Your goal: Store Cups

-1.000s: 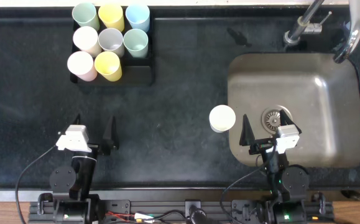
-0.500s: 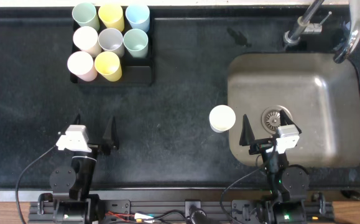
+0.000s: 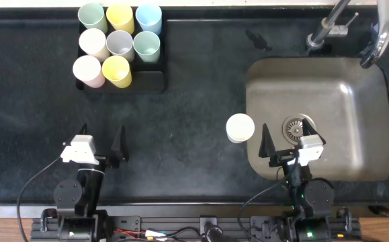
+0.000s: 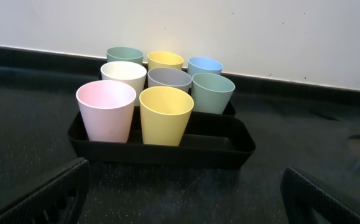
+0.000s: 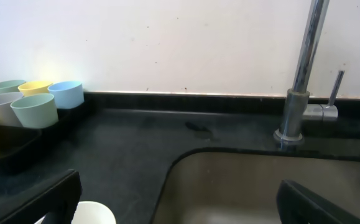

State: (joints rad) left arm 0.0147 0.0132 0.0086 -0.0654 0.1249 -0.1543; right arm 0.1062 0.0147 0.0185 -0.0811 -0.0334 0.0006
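- Overhead, on the dark speckled bench (image 3: 194,114): one white plastic cup (image 3: 240,128) stands upright just beside the rim of the stainless-steel sink (image 3: 342,101). The black plastic tray (image 3: 164,67) sits well apart on the far left side and carries eight pastel cups. Its corner slot nearest the sink is vacant. Left jaws and right jaws are both spread wide near their bases and hold nothing.
- Left wrist view: the tray is dead ahead, with a pink cup (image 4: 107,112) and a yellow cup (image 4: 166,115) in the front row. The bare slot is beside the yellow cup, in front of a green cup (image 4: 212,92). Left jaws are wide and empty.
- Right wrist view: the white cup's rim shows close by one finger, the sink basin lies ahead, and a chrome tap (image 5: 304,74) stands behind it. Right jaws are wide apart and empty.
- Judgement: the step in hand is picking up the white cup, and the right arm is nearest.
  - Straddle the cup wall squarely and close gently.
  - Lift it clear before carrying it across.
  - Lower it straight into the vacant slot so the yellow and green neighbours are not nudged.
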